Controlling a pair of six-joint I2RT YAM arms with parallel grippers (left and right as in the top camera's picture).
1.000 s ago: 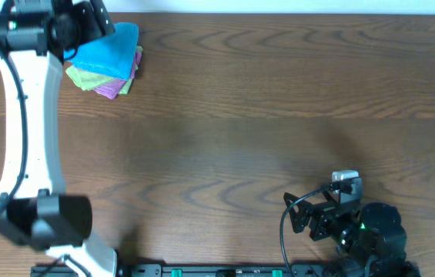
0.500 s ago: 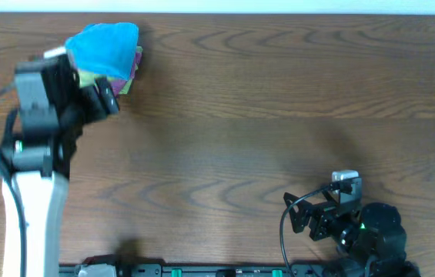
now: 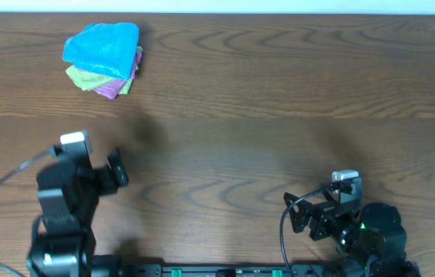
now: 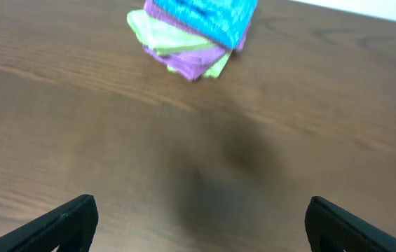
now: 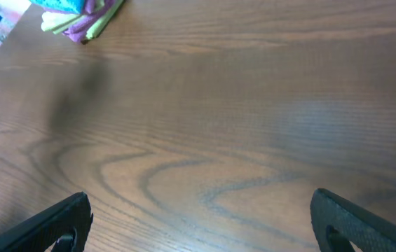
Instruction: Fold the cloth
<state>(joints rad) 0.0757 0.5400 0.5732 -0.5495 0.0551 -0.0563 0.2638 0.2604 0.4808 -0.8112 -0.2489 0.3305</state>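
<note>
A stack of folded cloths (image 3: 104, 59) lies at the table's far left, a blue one on top of green and purple ones. It also shows at the top of the left wrist view (image 4: 194, 31) and in the top left corner of the right wrist view (image 5: 78, 15). My left gripper (image 3: 94, 165) is open and empty, well nearer the front of the table than the stack; its fingers frame bare wood (image 4: 198, 224). My right gripper (image 3: 329, 208) is open and empty at the front right, over bare wood (image 5: 198, 224).
The brown wooden table (image 3: 263, 115) fills the view. Black cables (image 3: 286, 223) run by the right arm's base. A black rail (image 3: 202, 271) lines the front edge.
My left arm has pulled back from the stack at the far left toward the front of the table, leaving the blue cloth on top. The right arm has not moved.
</note>
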